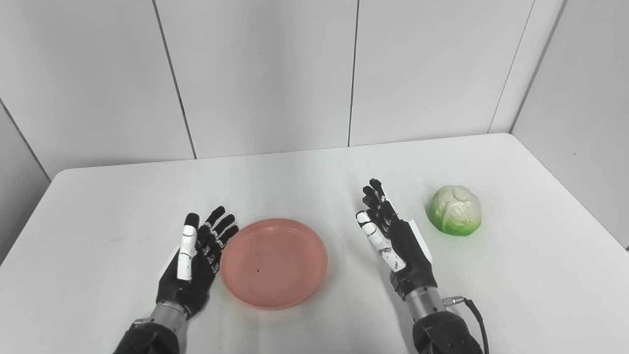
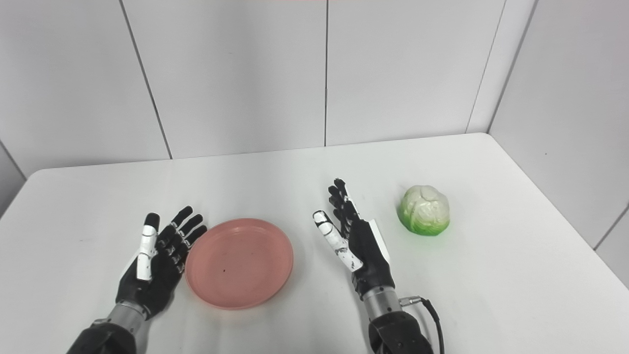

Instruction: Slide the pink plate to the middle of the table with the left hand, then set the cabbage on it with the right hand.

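Left hand (image 1: 196, 260) released, fingers spread, palm facing the pink plate (image 1: 273, 263), which sits just beside its fingers on the thumb-opposite side, touching or nearly so, can't tell which. Right hand (image 1: 393, 236) also released, fingers apart, holding nothing; cabbage (image 1: 454, 210) sits near it on its outer side, apart from it. Plate lies between the two hands on the white table (image 1: 314, 177), looks roughly central already or close. Step in hand, my read: reach for cabbage with right hand. Do it well: keep fingers open until they're around cabbage, close evenly and steadily so cabbage doesn't roll away
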